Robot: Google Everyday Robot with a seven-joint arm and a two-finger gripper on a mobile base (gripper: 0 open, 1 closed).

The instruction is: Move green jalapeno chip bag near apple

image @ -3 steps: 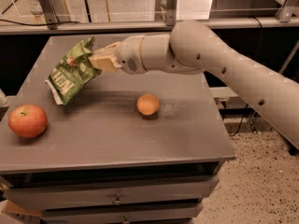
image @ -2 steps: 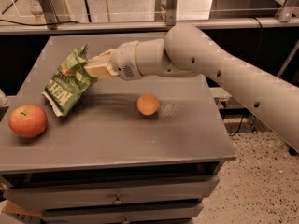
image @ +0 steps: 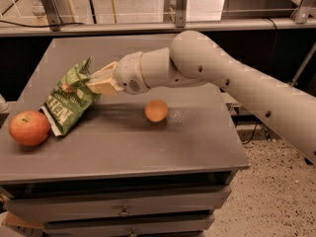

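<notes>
The green jalapeno chip bag (image: 69,100) hangs tilted at the left of the grey table (image: 128,154), its lower end touching the tabletop right beside the apple (image: 29,128). The apple is red with a yellowish blush and sits at the table's left front edge. My gripper (image: 96,82) is shut on the bag's upper right edge, with the arm reaching in from the right.
A small orange round fruit (image: 156,110) lies near the table's middle, right of the bag. Drawers (image: 123,209) sit under the tabletop. A metal rail and frame (image: 148,26) run behind the table. Speckled floor lies at the right.
My gripper has carried the bag down and to the left, from above the table's back left to touching down beside the apple.
</notes>
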